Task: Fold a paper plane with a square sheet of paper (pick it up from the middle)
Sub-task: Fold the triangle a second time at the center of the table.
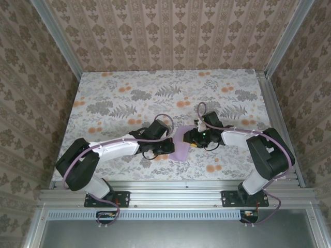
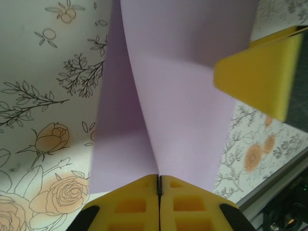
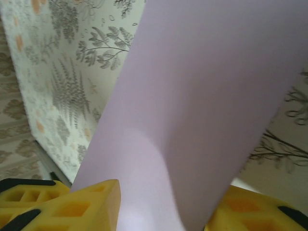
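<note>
The square sheet of paper (image 1: pixel 181 150) is sitting near the front edge of the floral tablecloth (image 1: pixel 129 98), between the two grippers, bent upward and not lying flat. The left gripper (image 2: pixel 159 185) is pinching it: the fingers are pressed together and the lavender sheet's crease is running straight into the seam between them. The right gripper (image 3: pixel 163 207) is standing with its jaws apart, and the sheet is passing loosely through the gap, not clamped. In the left wrist view, one of its yellow fingers (image 2: pixel 260 72) is showing over the paper's upper right part.
</note>
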Action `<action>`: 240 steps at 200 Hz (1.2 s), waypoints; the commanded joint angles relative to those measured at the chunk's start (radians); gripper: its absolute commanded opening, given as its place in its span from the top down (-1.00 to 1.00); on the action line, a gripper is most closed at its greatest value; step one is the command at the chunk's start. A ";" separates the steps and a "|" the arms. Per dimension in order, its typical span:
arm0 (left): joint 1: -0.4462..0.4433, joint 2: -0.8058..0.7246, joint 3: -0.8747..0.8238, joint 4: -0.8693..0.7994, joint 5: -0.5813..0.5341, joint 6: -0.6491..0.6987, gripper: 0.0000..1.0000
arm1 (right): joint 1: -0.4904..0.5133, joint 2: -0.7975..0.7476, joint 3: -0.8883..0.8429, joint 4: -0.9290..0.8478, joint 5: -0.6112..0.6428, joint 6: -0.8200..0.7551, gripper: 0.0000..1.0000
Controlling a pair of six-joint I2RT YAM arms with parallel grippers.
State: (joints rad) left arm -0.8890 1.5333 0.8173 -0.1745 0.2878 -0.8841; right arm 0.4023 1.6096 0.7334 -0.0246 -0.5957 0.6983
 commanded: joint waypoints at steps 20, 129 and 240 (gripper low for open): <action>-0.022 0.069 0.062 0.021 0.017 0.025 0.86 | -0.023 -0.013 0.072 -0.191 0.110 -0.132 0.05; -0.033 0.112 0.101 0.004 0.001 0.037 0.85 | -0.088 -0.020 0.103 -0.306 0.196 -0.212 0.06; -0.047 0.147 0.137 0.017 0.027 0.034 0.83 | -0.075 0.068 0.115 -0.280 0.180 -0.211 0.34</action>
State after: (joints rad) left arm -0.9257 1.6604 0.9241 -0.1699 0.2951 -0.8665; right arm 0.3187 1.6562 0.8242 -0.2955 -0.4080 0.4992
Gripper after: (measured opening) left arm 0.083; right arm 0.340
